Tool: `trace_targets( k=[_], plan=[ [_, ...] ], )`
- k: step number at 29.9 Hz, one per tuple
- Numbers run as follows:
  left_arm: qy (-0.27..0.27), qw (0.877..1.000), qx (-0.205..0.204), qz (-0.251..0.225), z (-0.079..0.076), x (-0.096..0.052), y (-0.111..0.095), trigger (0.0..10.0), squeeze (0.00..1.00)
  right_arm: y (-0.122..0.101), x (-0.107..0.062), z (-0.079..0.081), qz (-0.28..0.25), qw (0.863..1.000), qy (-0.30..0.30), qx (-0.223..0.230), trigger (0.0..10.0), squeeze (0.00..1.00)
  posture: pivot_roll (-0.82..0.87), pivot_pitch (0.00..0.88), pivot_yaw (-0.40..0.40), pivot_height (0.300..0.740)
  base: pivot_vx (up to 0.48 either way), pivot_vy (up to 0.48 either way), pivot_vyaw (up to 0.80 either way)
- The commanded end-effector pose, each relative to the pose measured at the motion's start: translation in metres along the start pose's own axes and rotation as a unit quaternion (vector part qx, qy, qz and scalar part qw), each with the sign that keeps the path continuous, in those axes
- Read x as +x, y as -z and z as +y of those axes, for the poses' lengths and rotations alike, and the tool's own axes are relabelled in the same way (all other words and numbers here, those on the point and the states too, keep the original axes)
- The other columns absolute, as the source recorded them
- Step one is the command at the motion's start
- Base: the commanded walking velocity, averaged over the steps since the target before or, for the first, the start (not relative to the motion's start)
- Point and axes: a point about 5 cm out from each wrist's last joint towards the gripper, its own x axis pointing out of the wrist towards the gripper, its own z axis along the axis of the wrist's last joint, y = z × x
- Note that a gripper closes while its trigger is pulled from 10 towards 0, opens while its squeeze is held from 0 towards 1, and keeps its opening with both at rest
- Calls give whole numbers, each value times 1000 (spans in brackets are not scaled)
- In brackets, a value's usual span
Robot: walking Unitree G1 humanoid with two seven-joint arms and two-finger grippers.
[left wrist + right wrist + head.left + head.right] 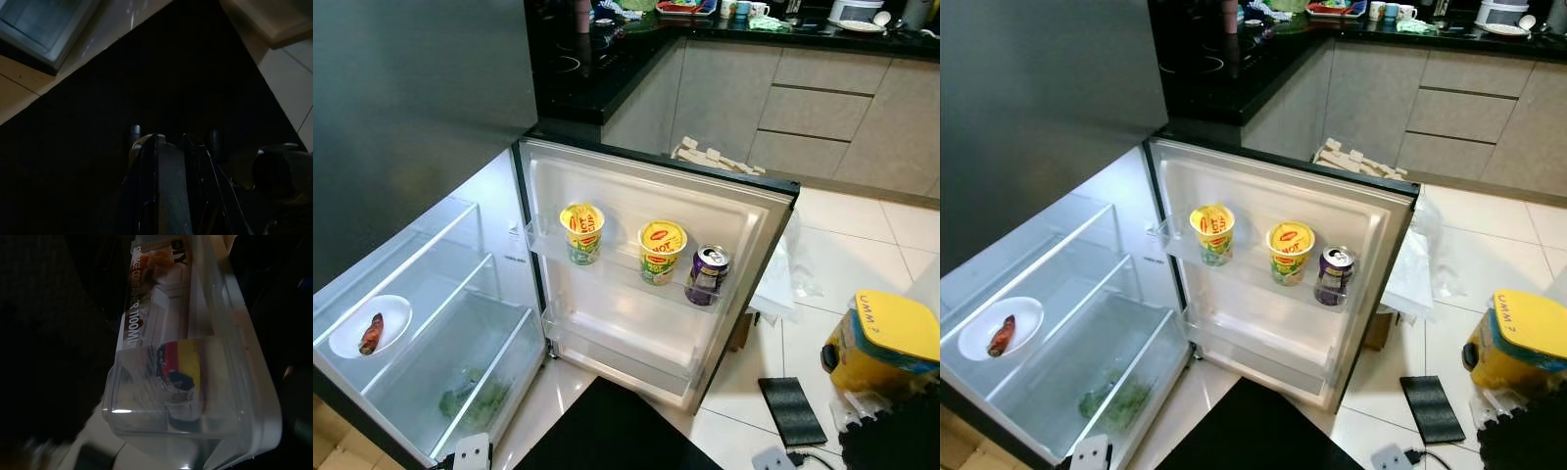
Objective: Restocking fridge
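Fridge door (756,217) open for loading: two noodle cups (581,233), can (707,275) on its shelf | my left pincer (168,142) pressed together, idle | right pincer: cannot tell; clear storage container (195,357) close.

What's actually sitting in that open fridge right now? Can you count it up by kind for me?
Noodle cups on the door shelf: 2
Drink can on the door shelf: 1
White plate with a reddish piece of food: 1
Leafy greens in the bottom drawer: 1 bunch
Total: 5
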Motion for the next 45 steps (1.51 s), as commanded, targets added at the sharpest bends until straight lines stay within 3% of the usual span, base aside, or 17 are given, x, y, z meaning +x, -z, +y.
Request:
trace_targets(
  k=[1,3,8,13,45],
  plan=[
    [-4,1000,11,7,3,0,-1,10000,0,-14,0,2,-30,1000,-5,5,10000,0,-81,0,-21,740,0,0,0],
    [-1,1000,11,7,2,0,-1,10000,0,-16,0,4,-34,999,-12,11,10000,0,-81,0,-21,740,0,0,0],
    [4,1000,21,13,-3,2,-3,10000,0,-22,-1,27,-48,993,-89,53,10000,0,-80,0,-17,740,0,0,0],
    [8,999,30,18,-6,3,-2,10000,0,-18,-2,32,-43,993,-100,52,10000,0,-82,0,-11,740,0,0,305],
    [20,997,68,40,-11,4,1,10000,0,-15,-2,35,-41,991,-116,52,10000,0,-87,0,-4,740,0,0,753]
  ],
)
